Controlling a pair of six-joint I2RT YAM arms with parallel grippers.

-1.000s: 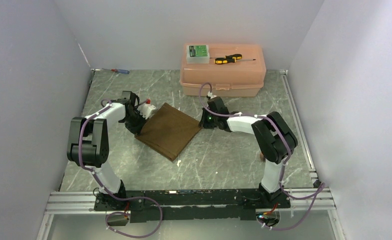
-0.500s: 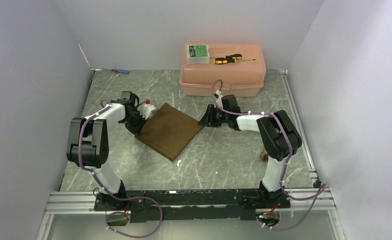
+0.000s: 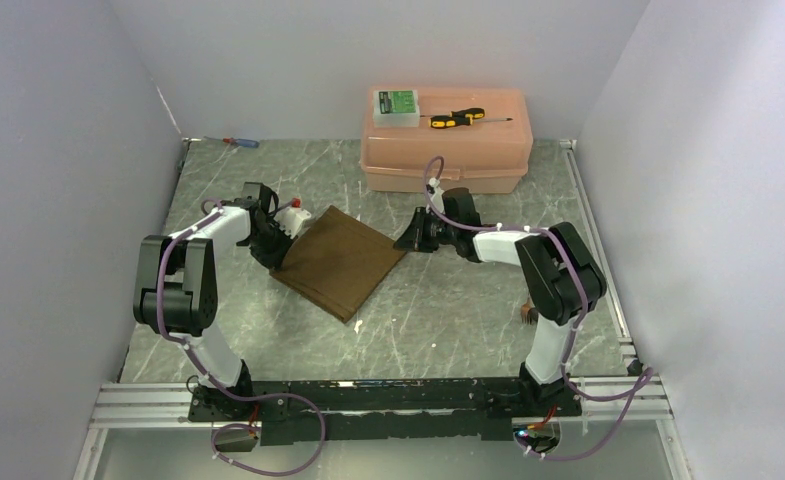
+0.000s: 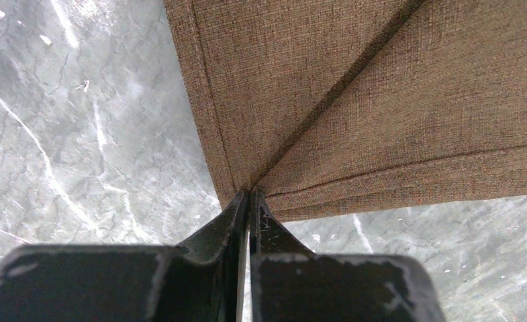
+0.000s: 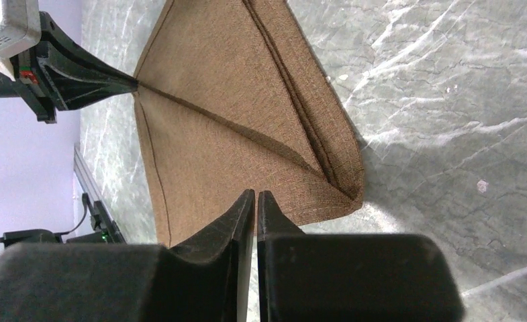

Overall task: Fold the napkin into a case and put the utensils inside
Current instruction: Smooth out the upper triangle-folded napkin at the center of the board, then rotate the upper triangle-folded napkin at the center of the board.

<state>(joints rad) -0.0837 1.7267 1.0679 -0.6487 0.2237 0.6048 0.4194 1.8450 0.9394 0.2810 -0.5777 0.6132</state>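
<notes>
the napkin [image 3: 338, 262] lies on the table [image 3: 448, 300] between the two arms, folded to a rough square and turned like a diamond, one corner toward each gripper. it is more than one layer thick: stacked edges show along its right side in the right wrist view. a raised crease runs across it from the left corner toward the right one.

the left gripper [image 4: 250, 194] sits at the left corner. its fingers are pressed together with only a hairline between them, and the cloth's corner ends right at their tips, where two hemmed edges and the crease meet. it looks pinched there, though the bite itself is hidden.

the right gripper [image 5: 256, 194] is low by the right corner. its fingers are drawn together to a thin slit with nothing visible between them; the tips hang over the napkin's near edge, just left of the rounded corner fold. i cannot tell whether they touch the cloth.

at the far edge stands a pink box [image 3: 448, 160] with a yellow screwdriver [image 3: 456, 118] on its lid — well apart from the napkin. a blue screwdriver [image 3: 240, 143] lies in the far left corner.
</notes>
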